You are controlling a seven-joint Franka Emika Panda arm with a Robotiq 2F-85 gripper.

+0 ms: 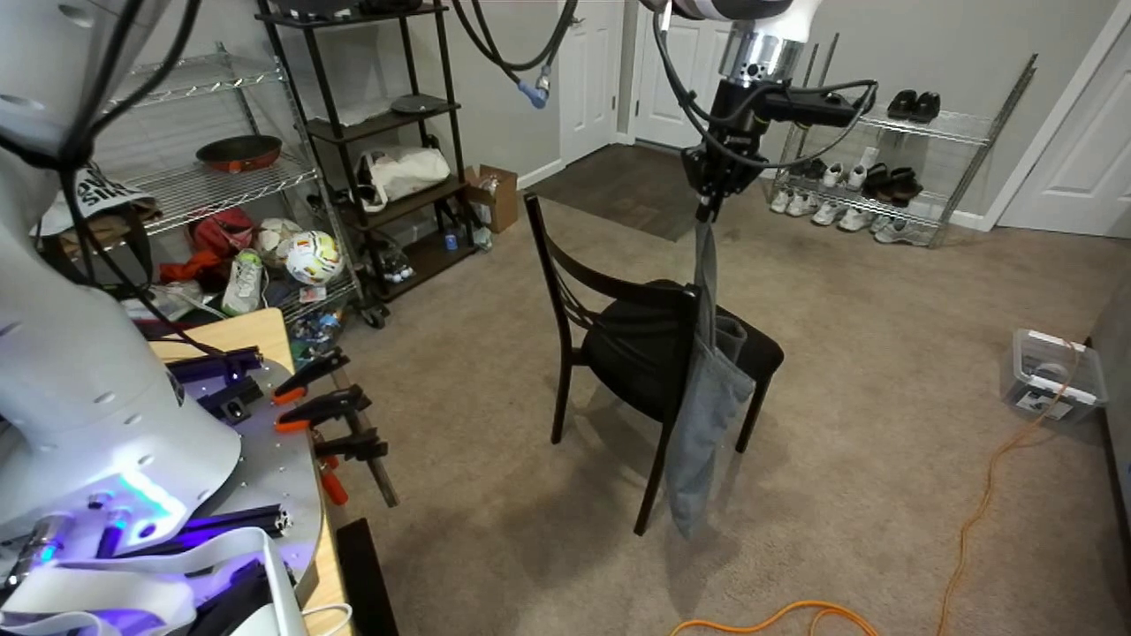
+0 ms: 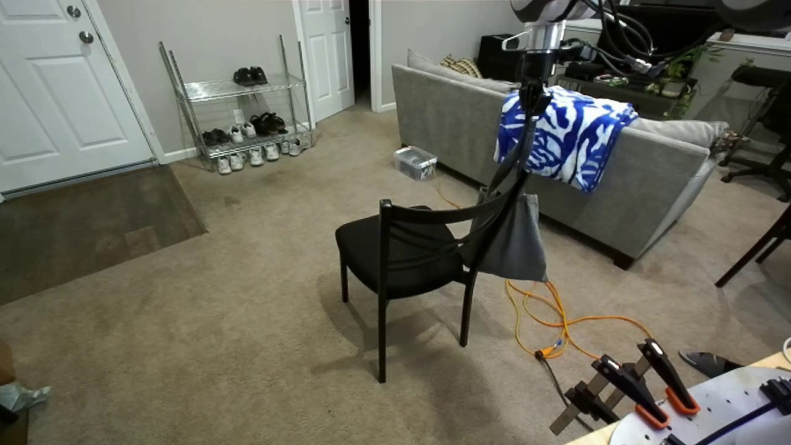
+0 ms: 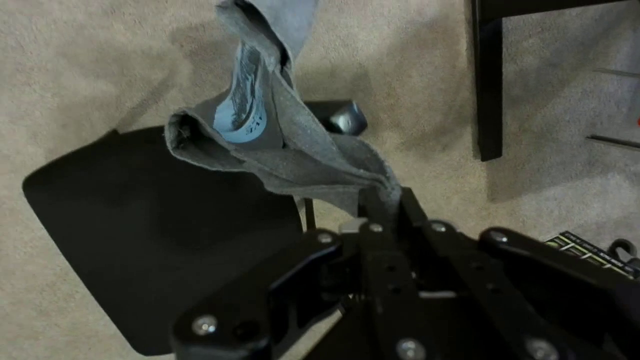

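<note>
- Right of centre in an exterior view, the bag (image 1: 707, 415) hung beside the chair (image 1: 645, 371); the tool (image 1: 709, 210) gripped the bag's strap (image 1: 704, 256).
- The pinch looked narrow; the bag's weight could have pulled the strap out, dropping it on the floor (image 1: 495, 495).
- In the wrist view's upper middle, the bag sagged close to the post (image 3: 350, 118); a snag there could have tipped or dragged the chair.
- I could not tell whether the strap circled the post; lifting a caught loop could have strained the grip.
- A quick sideways move could have swung the bag into the chair.
</note>
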